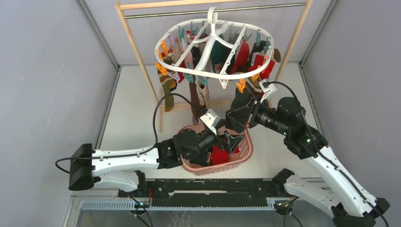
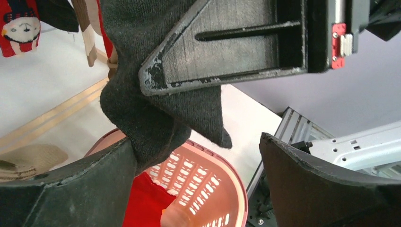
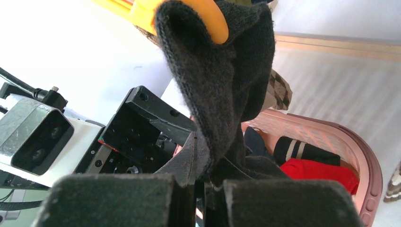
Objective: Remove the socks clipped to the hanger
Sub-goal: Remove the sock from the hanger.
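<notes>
Partly done, by the look of it. Only a few pieces down in the pink lattice basket (image 1: 246,147) on the tabletop (image 1: 137,118): a red sock (image 1: 218,155) and a striped sock (image 3: 302,150) among them. Most of the socks (image 1: 243,54) still clipped around the white oval hanger (image 1: 213,74), high at the back on the wooden-framed rail (image 1: 189,12). Plenty left to unclip.

In hand now: a black sock (image 1: 241,101) at the hanger's near edge, its top still pinched in an orange clip (image 3: 208,14), its lower end dangling over the basket.

Right arm: reaching up and inward from the right base, elbow bent, wrist aimed at the near rim. Right pincer (image 3: 208,184) clamped together on the black sock below the clip, fabric bunched between the pads.

Left arm: stretched low across the tabletop from the left base, wrist above the basket. Left pincer (image 2: 196,142) spread wide apart, gripping nothing, one finger (image 2: 85,184) touching the hanging toe of the black sock.

Probably a downward tug next to free it from the clip.
</notes>
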{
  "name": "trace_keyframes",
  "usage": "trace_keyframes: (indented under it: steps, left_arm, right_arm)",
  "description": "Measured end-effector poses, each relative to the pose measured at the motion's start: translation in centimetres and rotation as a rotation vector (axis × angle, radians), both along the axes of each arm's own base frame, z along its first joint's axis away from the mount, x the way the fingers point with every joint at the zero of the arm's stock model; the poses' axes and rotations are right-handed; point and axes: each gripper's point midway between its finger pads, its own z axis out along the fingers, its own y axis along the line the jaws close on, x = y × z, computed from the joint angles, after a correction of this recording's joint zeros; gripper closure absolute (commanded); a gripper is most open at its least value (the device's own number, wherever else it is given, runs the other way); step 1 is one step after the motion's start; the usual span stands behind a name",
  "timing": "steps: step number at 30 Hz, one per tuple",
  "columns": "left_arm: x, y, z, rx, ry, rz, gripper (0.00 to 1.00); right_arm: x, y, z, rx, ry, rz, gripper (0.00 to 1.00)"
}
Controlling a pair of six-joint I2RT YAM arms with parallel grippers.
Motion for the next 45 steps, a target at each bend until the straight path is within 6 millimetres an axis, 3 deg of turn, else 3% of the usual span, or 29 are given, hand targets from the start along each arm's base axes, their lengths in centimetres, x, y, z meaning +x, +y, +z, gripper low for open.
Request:
trace_keyframes:
  steps: [9, 16, 20, 26, 31, 32, 37, 41, 45]
  left_arm:
    - [1.5, 0.0, -0.2, -0.014, 0.036, 0.095, 0.00]
    - [2.5, 0.6, 0.0, -0.018, 0.025, 0.162, 0.00]
    - [2.9, 0.9, 0.2, -0.018, 0.012, 0.185, 0.19]
    - [2.8, 0.9, 0.1, -0.007, 0.006, 0.182, 0.58]
    - [2.6, 1.1, -0.1, 0.004, 0.013, 0.174, 0.99]
    - [2.6, 1.1, -0.1, 0.008, 0.014, 0.174, 1.00]
    - [2.5, 1.5, -0.3, 0.027, 0.014, 0.175, 1.00]
    - [2.6, 2.1, 0.0, 0.030, 0.014, 0.187, 1.00]
    - [2.6, 2.5, 0.2, 0.030, 0.012, 0.193, 1.00]
  right_arm:
    - [-0.9, 1.4, -0.6, -0.024, 0.002, 0.031, 1.00]
    - [-1.5, 1.4, -0.6, -0.030, 0.001, 0.033, 1.00]
    - [-1.8, 1.1, -0.5, -0.028, 0.000, 0.035, 1.00]
    - [-1.8, 1.1, -0.5, -0.028, -0.002, 0.033, 1.00]
    - [-1.4, 0.8, -0.4, -0.026, -0.003, 0.017, 1.00]
    - [-1.4, 0.7, -0.4, -0.026, -0.003, 0.015, 0.98]
    - [-1.1, 0.5, -0.5, -0.029, -0.002, 0.004, 0.66]
    - [-0.9, -0.4, 0.2, -0.053, -0.018, -0.026, 0.58]
    - [-0.9, -1.7, 2.7, -0.063, -0.083, -0.079, 0.53]
